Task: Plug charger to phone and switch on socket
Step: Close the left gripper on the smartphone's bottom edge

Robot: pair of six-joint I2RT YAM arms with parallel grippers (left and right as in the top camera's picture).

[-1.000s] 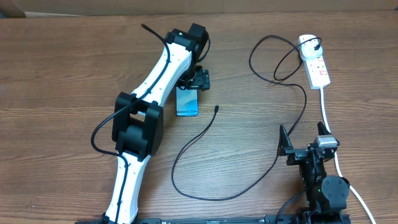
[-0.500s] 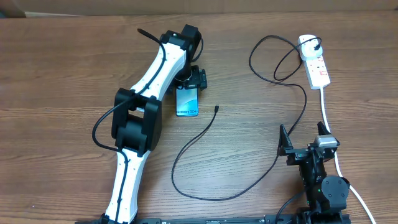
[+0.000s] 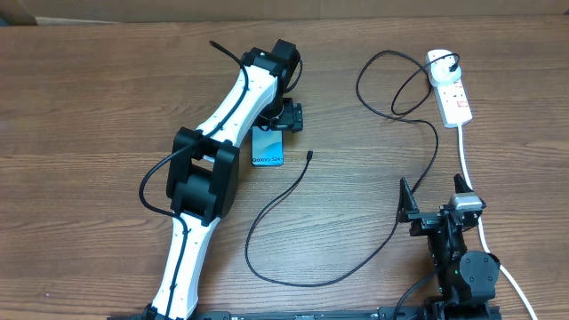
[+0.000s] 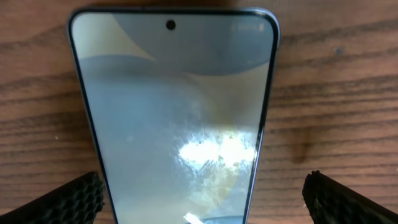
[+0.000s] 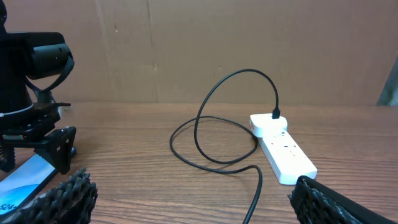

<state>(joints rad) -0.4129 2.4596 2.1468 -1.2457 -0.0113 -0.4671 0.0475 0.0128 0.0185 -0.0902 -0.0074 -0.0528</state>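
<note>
phone, slim rectangular smartphone with light-blue screen and dark frame (image 3: 268, 147), lies flat on brown wooden worktop (image 3: 89, 107), directly under left end effector (image 3: 281, 117). left end effector is spread wide and holds nothing. in the left wrist view the phone (image 4: 174, 112) runs forward between the two black ribbed fingers (image 4: 74, 199), punch-hole camera end farthest from the end effector (image 4: 208, 202). left finger sits just beside the phone's edge, right finger clearly apart from it; cannot tell any contact. glare on the screen.

charger, long thin black cable (image 3: 436, 147), is loose on the worktop. its small black connector tip (image 3: 308, 156) lies near the phone's long side, below and to the side of the left end effector, apart from the phone, not plugged in. from the tip the cable curves in a big loop toward the right end effector (image 3: 433, 196), passes just beside it, then coils ahead of it up to the socket.

socket, narrow white power strip with red markings (image 3: 453, 93), lies well ahead of the right end effector; in the right wrist view it (image 5: 283, 149) is ahead and a bit right, the black cable (image 5: 198, 127) plugged into its far end. its thick white cord (image 3: 467, 160) runs back past the right end effector's side.

right end effector (image 5: 199, 205) is spread wide, empty, raised near the worktop's near edge, well apart from phone (image 5: 22, 183) and socket.
</note>
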